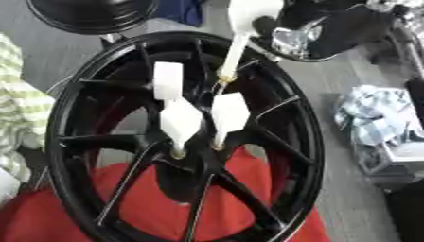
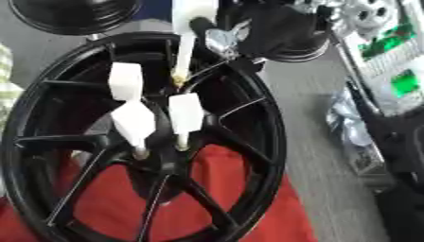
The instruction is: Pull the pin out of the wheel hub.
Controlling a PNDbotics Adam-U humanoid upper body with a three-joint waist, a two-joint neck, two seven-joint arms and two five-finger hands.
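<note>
Red cloth nearest the lens, spread under the lower part of the black wheel, showing through the spokes. Wheel stands tilted, rim filling most of both views, hub low-centre.

Right hand comes in from the upper right, black with silver joints, clenched round the white handle of the top pin. That pin runs down-left from the hand; its brass tip sits just above the hub area, between the spokes. I can't tell whether the tip is in a hole or out.

Below the hand, three more white-handled pins: one straight below with its brass end at the hub, one below-left also seated at the hub, one left of the held pin's tip, its lower end hidden behind the others.

Left hand not visible.

Surface: grey floor to the right of the wheel. Below-right of the hand, crumpled pale cloth on a grey box. Left of the hand, another black rim at the top edge. Far left, striped green-white fabric. My right forearm, with green circuit boards showing, right of the hand.
</note>
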